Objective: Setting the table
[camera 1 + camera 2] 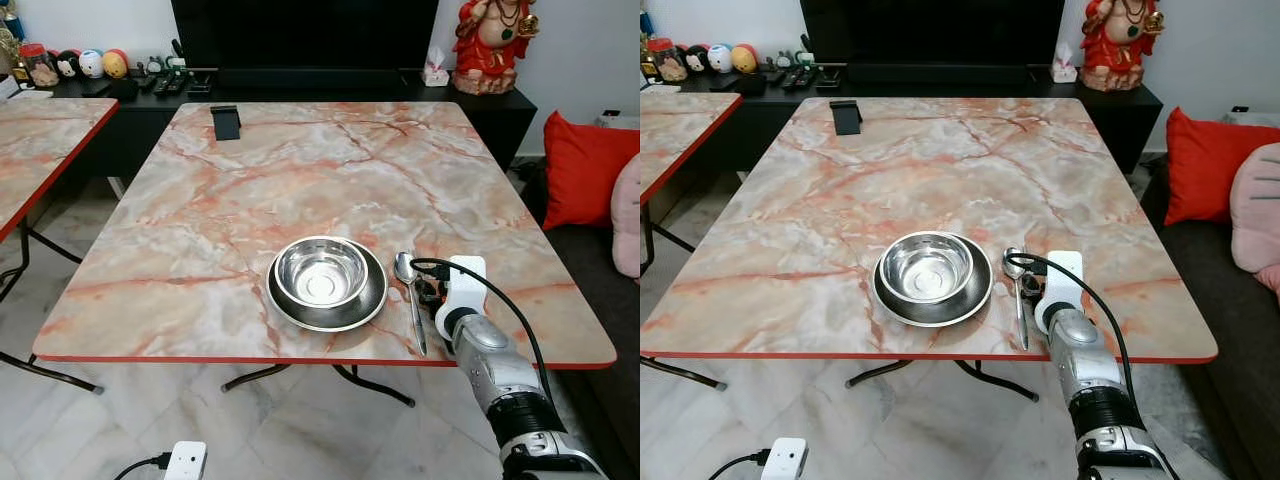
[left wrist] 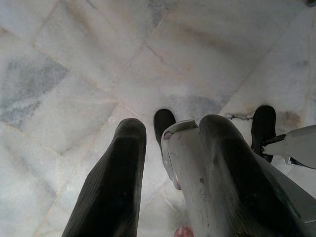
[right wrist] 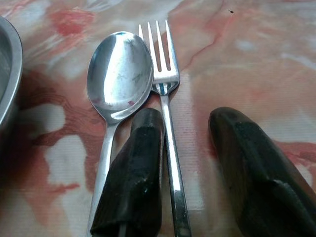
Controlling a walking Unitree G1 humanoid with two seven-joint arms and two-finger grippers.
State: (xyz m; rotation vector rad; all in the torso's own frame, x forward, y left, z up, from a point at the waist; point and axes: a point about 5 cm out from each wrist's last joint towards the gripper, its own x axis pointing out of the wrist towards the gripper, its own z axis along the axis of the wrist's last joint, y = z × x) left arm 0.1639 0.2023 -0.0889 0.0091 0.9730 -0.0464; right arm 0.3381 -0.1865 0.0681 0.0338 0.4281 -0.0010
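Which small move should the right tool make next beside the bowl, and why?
Probably lift the right tool straight up and draw it back. Its fingers stand open, and the shiny metal fork already lies flat on the marble-patterned table beside the shiny metal spoon, right of the steel bowl on its steel plate. Nothing appears held.

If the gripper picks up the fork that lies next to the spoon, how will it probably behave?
The fork looks like thin polished metal, so probably stiff but slippery between the right gripper's black fingers. It lies flat on the table, so getting a finger under it may be hard. It touches the spoon, which would likely shift too.
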